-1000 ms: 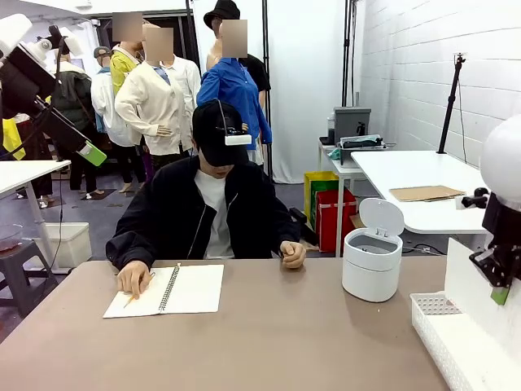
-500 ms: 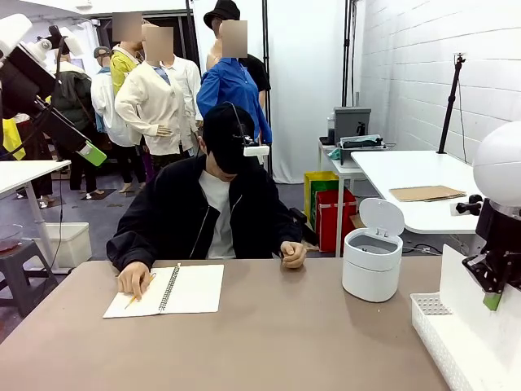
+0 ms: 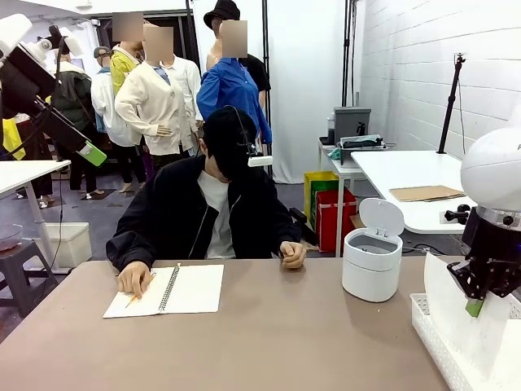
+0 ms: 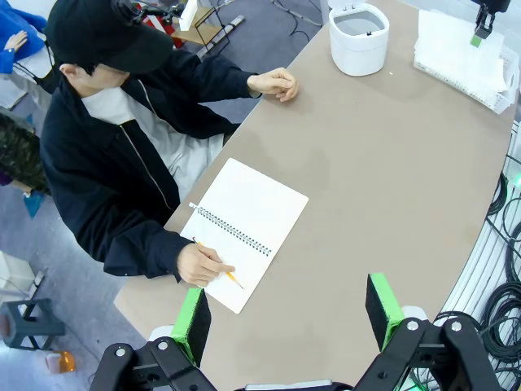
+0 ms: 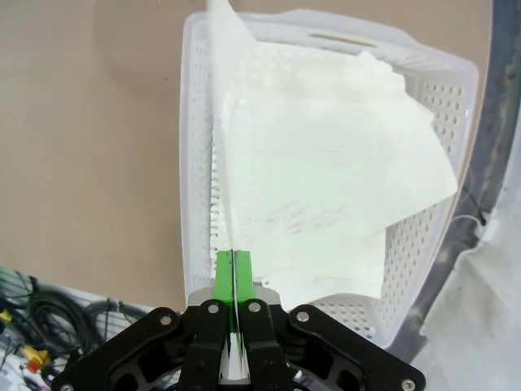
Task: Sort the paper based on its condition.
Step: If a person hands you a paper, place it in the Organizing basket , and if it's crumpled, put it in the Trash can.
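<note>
Overhead at the left, the left gripper (image 4: 287, 314) is held high above the brown table (image 4: 391, 179), its green-padded fingers (image 4: 193, 322) spread wide apart with nothing between them. Below it, at the far edge of the table, a person in a black jacket and cap is seated. A spiral-bound notebook (image 3: 175, 289) is laid open and flat in front of the person, and a pencil is held on its left page by one hand (image 3: 132, 281). The other hand (image 3: 293, 255) is rested on the table as a closed fist, well apart from the notebook.

Further right, a round white bin (image 3: 372, 261) is stood on the table with its lid tipped up.

At the right edge, a white perforated basket (image 3: 431, 308) is placed near the bin, and loose sheets of paper (image 5: 326, 163) are piled in it, spread out of line with one another. Faint grey marks, possibly writing, are seen on the top sheet. The right gripper (image 5: 234, 273) is positioned over the basket with its pads pressed together on the edge of a single sheet (image 3: 452, 301). That sheet is held upright on edge above the pile, slightly curled at its far end.
</note>
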Robot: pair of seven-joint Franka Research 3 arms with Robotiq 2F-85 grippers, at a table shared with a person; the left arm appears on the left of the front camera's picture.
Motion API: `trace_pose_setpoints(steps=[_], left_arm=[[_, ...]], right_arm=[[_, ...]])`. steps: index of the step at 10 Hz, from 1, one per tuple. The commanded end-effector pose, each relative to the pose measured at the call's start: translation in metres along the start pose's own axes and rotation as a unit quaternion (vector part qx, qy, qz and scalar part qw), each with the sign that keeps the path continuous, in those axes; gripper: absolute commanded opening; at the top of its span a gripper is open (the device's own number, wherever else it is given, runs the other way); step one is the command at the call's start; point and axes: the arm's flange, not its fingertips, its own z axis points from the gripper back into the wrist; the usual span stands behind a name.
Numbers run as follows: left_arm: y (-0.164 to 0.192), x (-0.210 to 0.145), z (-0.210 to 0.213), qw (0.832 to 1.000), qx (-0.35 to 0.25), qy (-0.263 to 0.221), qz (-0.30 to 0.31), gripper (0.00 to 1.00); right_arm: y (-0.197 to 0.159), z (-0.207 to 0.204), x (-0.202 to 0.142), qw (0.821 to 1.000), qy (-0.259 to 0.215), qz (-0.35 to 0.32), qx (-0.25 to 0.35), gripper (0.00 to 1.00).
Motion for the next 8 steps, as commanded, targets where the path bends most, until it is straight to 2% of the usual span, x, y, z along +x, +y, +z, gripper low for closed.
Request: trace_pose_setpoints(steps=[1,4,7,8], left_arm=[[0.000,0.000,0.001,1.000,0.000,-0.001,0.000,1.00],[0.000,0.000,0.001,1.000,0.000,-0.001,0.000,1.00],[0.000,0.000,0.001,1.000,0.000,-0.001,0.000,1.00],[0.000,0.000,0.001,1.000,0.000,-0.001,0.000,1.00]], right_arm=[[0.001,-0.077,-0.072,1.000,-0.020,-0.005,0.021,0.00],[-0.001,-0.097,-0.085,0.999,-0.005,-0.020,0.038,0.00],[-0.011,-0.091,-0.098,0.999,0.020,-0.040,0.013,0.00],[-0.009,-0.024,0.012,0.999,0.014,-0.027,0.025,0.00]])
